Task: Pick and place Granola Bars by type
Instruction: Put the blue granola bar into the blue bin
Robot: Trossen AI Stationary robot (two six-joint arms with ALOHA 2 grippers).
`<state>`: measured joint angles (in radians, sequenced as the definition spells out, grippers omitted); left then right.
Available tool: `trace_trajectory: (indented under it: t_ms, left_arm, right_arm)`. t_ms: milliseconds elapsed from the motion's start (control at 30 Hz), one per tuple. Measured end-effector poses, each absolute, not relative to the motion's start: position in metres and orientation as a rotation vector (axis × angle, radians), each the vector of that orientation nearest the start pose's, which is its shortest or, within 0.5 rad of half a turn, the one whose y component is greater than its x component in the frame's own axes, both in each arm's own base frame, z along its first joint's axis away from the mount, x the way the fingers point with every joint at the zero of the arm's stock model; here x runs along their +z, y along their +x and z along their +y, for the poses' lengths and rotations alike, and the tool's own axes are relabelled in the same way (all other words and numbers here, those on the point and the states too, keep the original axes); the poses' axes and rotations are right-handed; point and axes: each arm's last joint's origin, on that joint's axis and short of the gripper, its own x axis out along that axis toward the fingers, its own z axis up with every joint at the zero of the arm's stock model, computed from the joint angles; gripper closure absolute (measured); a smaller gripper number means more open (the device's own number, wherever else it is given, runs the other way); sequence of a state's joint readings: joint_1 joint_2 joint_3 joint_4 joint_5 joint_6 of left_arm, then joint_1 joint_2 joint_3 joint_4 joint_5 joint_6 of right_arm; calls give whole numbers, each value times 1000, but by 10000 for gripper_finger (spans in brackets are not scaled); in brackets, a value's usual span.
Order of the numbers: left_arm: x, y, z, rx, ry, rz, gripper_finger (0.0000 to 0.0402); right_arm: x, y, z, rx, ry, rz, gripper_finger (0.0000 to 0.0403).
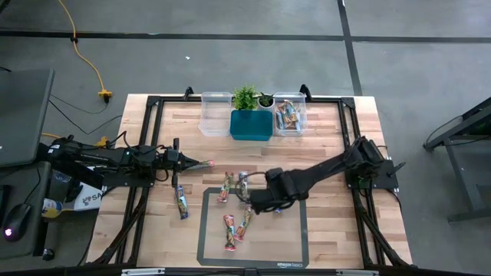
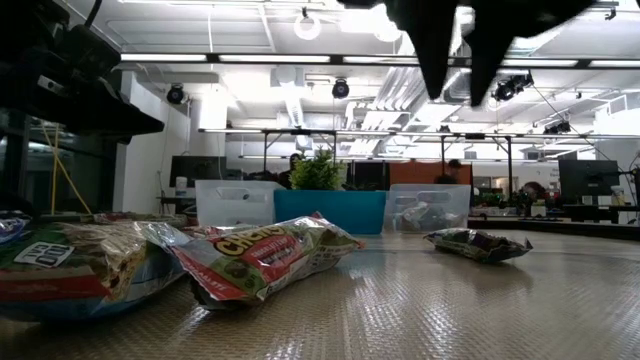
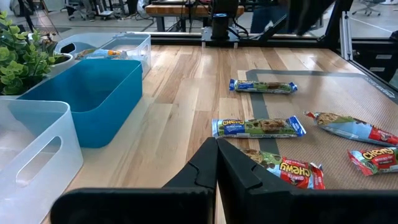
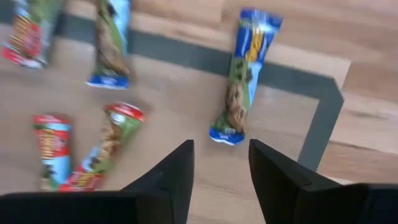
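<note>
Spread right claw (image 4: 221, 163) hovers over Granola Bars (image 4: 241, 74); left claw (image 3: 216, 163) pressed together.

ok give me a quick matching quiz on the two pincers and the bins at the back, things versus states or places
1 left pincer
2 right pincer
3 blue bin
4 clear bin by the right arm

a open over the mat
b holds granola bars
c shut
d middle of the bin row

Pairs: 1-c, 2-a, 3-d, 4-b

The left gripper (image 3: 216, 163) is closed over the wooden table (image 3: 180, 87). Granola Bars (image 3: 258, 127) lie ahead; a blue bin (image 3: 93, 99) stands beside clear bins (image 3: 31, 155).
</note>
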<state>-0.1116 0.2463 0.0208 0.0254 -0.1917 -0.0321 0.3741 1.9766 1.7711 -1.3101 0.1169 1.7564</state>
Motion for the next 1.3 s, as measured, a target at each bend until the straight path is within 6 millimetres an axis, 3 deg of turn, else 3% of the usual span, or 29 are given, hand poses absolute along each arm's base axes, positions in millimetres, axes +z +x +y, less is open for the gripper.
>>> trace_trajectory:
  t_ms: [233, 500, 1000, 1300]
  left_arm:
    - [152, 110, -7, 83, -1, 197, 400]
    - [152, 110, -7, 83, -2, 197, 400]
    - [152, 110, -7, 83, -2, 197, 400]
    - [152, 110, -7, 83, -1, 197, 400]
  right_arm:
    - [214, 350, 149, -1050, 1112, 1190, 215]
    - [179, 348, 136, -1067, 1148, 1185, 186]
    - [151, 346, 101, -1117, 1144, 1202, 187]
    - [149, 347, 97, -1096, 1140, 1212, 202]
